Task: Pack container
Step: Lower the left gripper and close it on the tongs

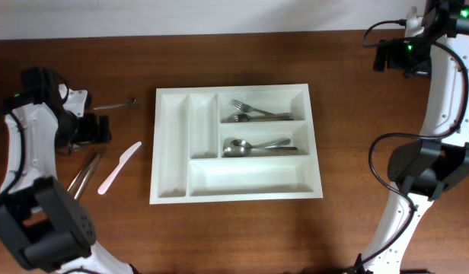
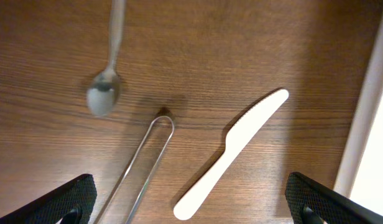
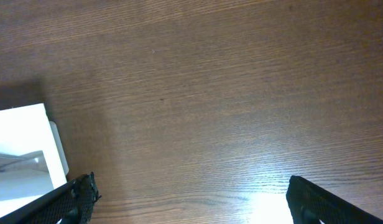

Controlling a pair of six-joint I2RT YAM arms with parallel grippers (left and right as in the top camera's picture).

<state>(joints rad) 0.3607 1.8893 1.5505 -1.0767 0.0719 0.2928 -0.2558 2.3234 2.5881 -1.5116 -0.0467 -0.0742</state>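
Note:
The container is a white cutlery tray at the table's middle. Its upper short compartment holds metal forks and its lower short one holds metal spoons; the other compartments look empty. A white plastic knife lies left of the tray, with metal tongs and a metal spoon nearby. My left gripper is open above the table between them; its wrist view shows the knife, the tongs, the spoon and open jaws. My right gripper is open and empty, far right of the tray.
The right wrist view shows bare wood, open jaws and a corner of the tray at the left. The tray's edge shows at the right of the left wrist view. The arm bases stand at the front corners.

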